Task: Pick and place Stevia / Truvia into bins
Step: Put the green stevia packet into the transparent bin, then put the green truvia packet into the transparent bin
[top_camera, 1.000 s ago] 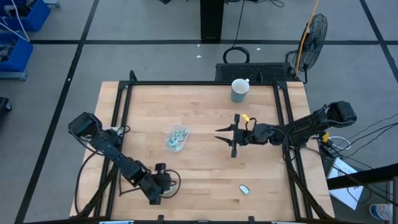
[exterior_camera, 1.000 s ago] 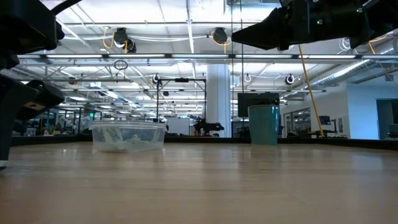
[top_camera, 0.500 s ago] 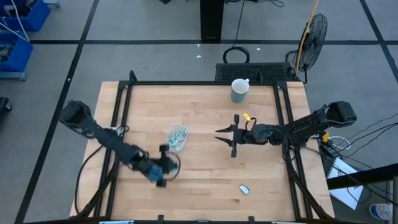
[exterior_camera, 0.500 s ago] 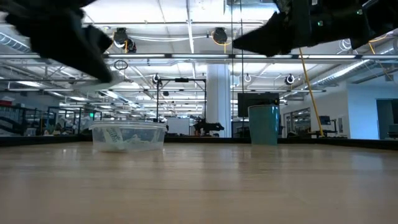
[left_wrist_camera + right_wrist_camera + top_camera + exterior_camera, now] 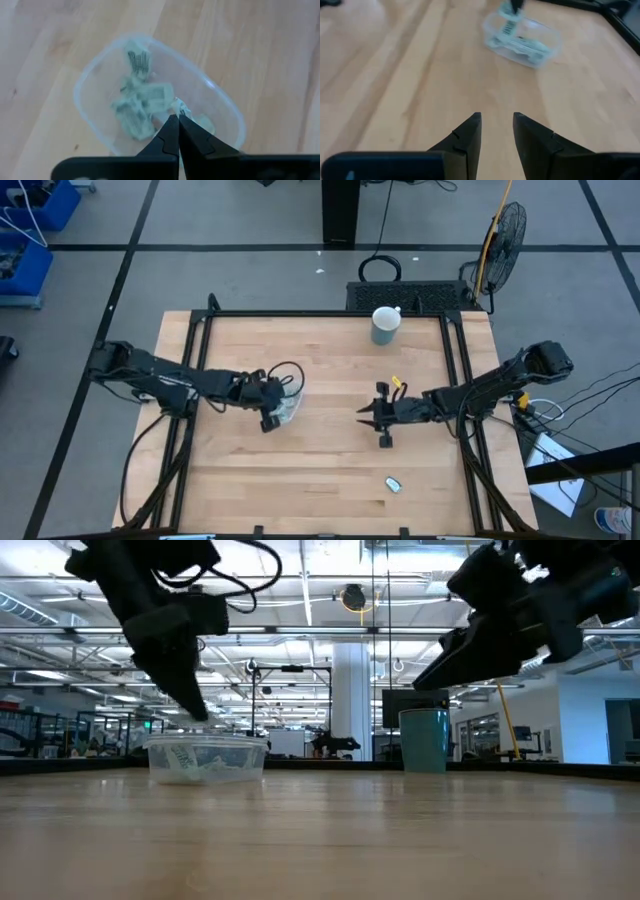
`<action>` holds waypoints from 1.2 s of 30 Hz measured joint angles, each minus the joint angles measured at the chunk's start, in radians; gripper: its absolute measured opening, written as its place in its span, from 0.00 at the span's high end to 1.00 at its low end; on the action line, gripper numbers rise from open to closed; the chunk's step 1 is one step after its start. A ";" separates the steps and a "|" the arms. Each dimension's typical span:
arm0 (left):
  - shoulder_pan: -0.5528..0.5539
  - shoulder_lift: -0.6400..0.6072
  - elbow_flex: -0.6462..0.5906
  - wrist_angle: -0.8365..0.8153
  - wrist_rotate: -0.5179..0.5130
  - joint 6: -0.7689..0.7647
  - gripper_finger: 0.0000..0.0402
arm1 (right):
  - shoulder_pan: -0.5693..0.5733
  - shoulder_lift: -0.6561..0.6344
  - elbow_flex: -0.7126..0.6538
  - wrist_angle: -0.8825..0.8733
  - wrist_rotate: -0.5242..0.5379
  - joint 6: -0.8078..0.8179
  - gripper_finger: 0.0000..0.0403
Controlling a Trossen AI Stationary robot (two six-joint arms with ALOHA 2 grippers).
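The clear bin [image 5: 290, 408] sits left of the table's middle with several pale green Stevia packets [image 5: 142, 100] lying in it. My left gripper [image 5: 271, 418] hovers over the bin's near rim, shut on one packet [image 5: 179, 106]. My right gripper [image 5: 372, 420] hangs open above bare wood right of the middle, pointing toward the bin [image 5: 540, 47]. One loose packet [image 5: 394, 484] lies flat toward the table's near edge, a little right of centre. My left gripper pinches one Stevia packet [image 5: 179, 106] between its two fingertips, coming from above and slanting down. The packet [image 5: 508, 21] hangs below the fingers, over the inside of the bin; whether its lower end touches the packets beneath I cannot tell.
A grey-green mug [image 5: 385, 325] stands near the far edge, right of centre. A black frame rail [image 5: 320, 314] runs around the tabletop. Bare wood lies between the bin and my right gripper [image 5: 497, 119], and along the near edge.
My left arm has swung from the table's near-left corner toward the far side and right, ending over the bin. My right gripper has shifted slightly toward the near edge and tipped downward. The bin and the loose packet have stayed where they were.
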 joint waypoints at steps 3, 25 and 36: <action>0.031 0.011 0.002 0.012 0.040 0.024 0.95 | 0.047 0.000 0.000 0.003 0.001 -0.010 0.74; 0.052 0.011 0.001 0.475 0.006 0.341 0.67 | 0.510 0.178 0.163 -0.182 0.161 0.391 0.74; 0.052 0.011 0.001 0.504 0.008 0.345 0.67 | 0.638 0.263 0.204 -0.406 0.198 0.762 0.74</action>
